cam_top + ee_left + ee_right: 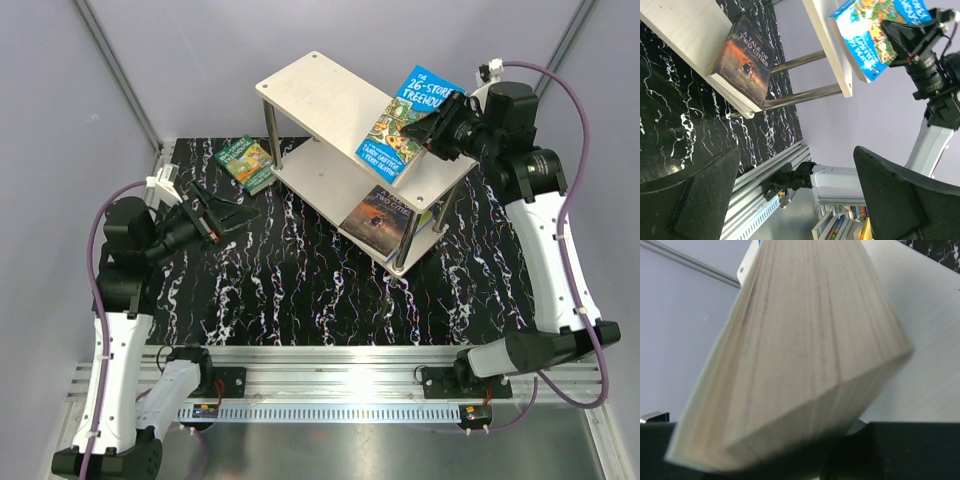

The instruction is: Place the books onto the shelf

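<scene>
— While the blue Treehouse paperback hangs tilted over the right end of the shelf, what has hold of it?

— The right gripper, its jaws clamped on the book's right edge. The right wrist view shows little besides the page block, with the pale top board behind it. Whether the lower edge touches that board I cannot tell.

— And the other books?

— The dark copy of A Tale of Two Cities lies flat at the near corner of the lower board, cover up. The green paperback lies on the black marbled mat, just left of the shelf.

— Anything crowding the shelf?

— The silver posts stand at the corners between the two boards, and the top board roofs over most of the lower one.

— The left arm?

— The left gripper hovers over the mat near the green paperback, jaws spread wide with nothing between them. An aluminium rail runs along the near edge of the table.
</scene>
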You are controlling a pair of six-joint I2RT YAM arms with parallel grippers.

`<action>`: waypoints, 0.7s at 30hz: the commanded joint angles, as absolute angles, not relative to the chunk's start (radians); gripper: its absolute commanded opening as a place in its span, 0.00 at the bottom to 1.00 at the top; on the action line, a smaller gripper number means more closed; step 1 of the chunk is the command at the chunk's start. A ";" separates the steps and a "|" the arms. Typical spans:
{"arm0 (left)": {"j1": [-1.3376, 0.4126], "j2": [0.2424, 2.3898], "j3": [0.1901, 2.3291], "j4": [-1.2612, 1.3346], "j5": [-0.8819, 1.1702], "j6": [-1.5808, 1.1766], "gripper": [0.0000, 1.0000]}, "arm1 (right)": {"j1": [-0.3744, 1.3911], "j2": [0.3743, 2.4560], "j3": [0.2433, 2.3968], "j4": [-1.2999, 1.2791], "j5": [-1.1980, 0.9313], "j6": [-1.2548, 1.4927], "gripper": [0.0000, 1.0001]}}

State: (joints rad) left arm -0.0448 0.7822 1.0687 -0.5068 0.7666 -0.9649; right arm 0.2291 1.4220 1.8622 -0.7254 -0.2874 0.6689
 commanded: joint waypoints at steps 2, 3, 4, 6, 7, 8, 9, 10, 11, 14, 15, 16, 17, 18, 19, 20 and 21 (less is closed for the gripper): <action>-0.043 0.750 1.054 -0.531 0.750 -0.919 0.99 | 0.187 1.451 1.930 -0.735 -0.344 0.684 0.00; -0.044 0.749 1.046 -0.537 0.749 -0.916 0.99 | 0.181 1.462 1.939 -0.750 -0.351 0.686 0.00; -0.043 0.741 1.042 -0.535 0.747 -0.913 0.99 | 0.176 1.479 1.954 -0.780 -0.350 0.684 0.00; -0.043 0.735 1.034 -0.537 0.744 -0.913 0.99 | 0.164 1.493 1.968 -0.805 -0.347 0.680 0.00; -0.043 0.729 1.026 -0.535 0.744 -0.911 0.99 | 0.161 1.503 1.976 -0.828 -0.339 0.681 0.00; -0.043 0.727 1.023 -0.534 0.744 -0.910 0.99 | 0.157 1.506 1.979 -0.836 -0.337 0.681 0.00; -0.043 0.727 1.022 -0.537 0.742 -0.908 0.99 | 0.146 1.509 1.985 -0.848 -0.331 0.681 0.08; -0.043 0.726 1.016 -0.537 0.742 -0.904 0.99 | 0.141 1.519 1.997 -0.876 -0.328 0.684 0.15; -0.043 0.724 1.014 -0.537 0.742 -0.900 0.99 | 0.137 1.523 2.003 -0.890 -0.330 0.684 0.24; -0.043 0.724 1.002 -0.537 0.739 -0.894 0.99 | 0.127 1.554 2.040 -0.968 -0.357 0.699 0.71; -0.043 0.723 0.999 -0.532 0.736 -0.893 0.99 | 0.126 1.562 2.049 -0.989 -0.362 0.699 0.75; -0.043 0.723 0.994 -0.526 0.738 -0.893 0.99 | 0.126 1.572 2.062 -1.027 -0.362 0.696 0.83; -0.043 0.724 0.985 -0.523 0.736 -0.894 0.99 | 0.127 1.571 2.062 -1.041 -0.361 0.698 0.85; -0.044 0.726 0.982 -0.512 0.736 -0.896 0.99 | 0.127 1.566 2.060 -1.048 -0.350 0.692 0.85; -0.043 0.726 0.976 -0.506 0.739 -0.899 0.99 | 0.127 1.557 2.046 -1.057 -0.342 0.690 0.87; -0.043 0.727 0.971 -0.500 0.741 -0.900 0.99 | 0.126 1.552 2.040 -1.061 -0.338 0.686 0.87; -0.043 0.730 0.969 -0.494 0.741 -0.902 0.99 | 0.124 1.548 2.040 -1.068 -0.328 0.684 0.87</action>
